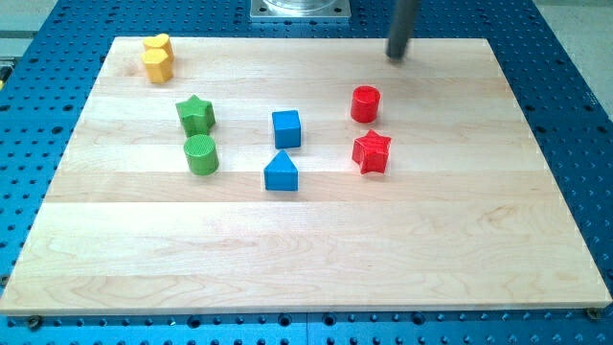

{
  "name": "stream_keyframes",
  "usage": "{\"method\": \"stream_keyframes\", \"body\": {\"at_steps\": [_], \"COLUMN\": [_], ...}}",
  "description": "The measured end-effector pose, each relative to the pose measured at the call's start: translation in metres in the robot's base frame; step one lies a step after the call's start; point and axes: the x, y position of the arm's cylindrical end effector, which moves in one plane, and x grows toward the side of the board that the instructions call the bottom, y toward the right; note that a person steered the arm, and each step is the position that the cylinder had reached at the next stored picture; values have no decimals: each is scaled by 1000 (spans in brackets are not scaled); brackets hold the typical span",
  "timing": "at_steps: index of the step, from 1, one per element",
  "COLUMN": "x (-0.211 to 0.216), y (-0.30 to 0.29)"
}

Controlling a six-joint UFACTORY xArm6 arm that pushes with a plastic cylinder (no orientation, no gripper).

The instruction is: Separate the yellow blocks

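Two yellow blocks touch each other at the view's top left: one yellow block (pixel 156 43) at the back and a yellow hexagon-like block (pixel 158 66) in front of it. My tip (pixel 397 55) is at the view's top, right of centre, far to the right of the yellow blocks. It stands behind the red cylinder (pixel 365 103) and touches no block.
A green star (pixel 195 115) and a green cylinder (pixel 201 154) sit left of centre. A blue cube (pixel 286 128) and a blue triangle (pixel 281 172) sit in the middle. A red star (pixel 372 151) lies below the red cylinder. The wooden board (pixel 306 259) rests on a blue perforated table.
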Motion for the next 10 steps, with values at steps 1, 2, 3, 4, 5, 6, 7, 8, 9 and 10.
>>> {"method": "stream_keyframes", "body": {"at_steps": [1, 2, 3, 4, 5, 6, 7, 8, 9, 10], "x": [-4, -2, -2, -4, -4, -4, -1, 18, 40, 51], "y": [-27, -82, -148, -245, -329, -378, -373, -352, -341, -322]}}
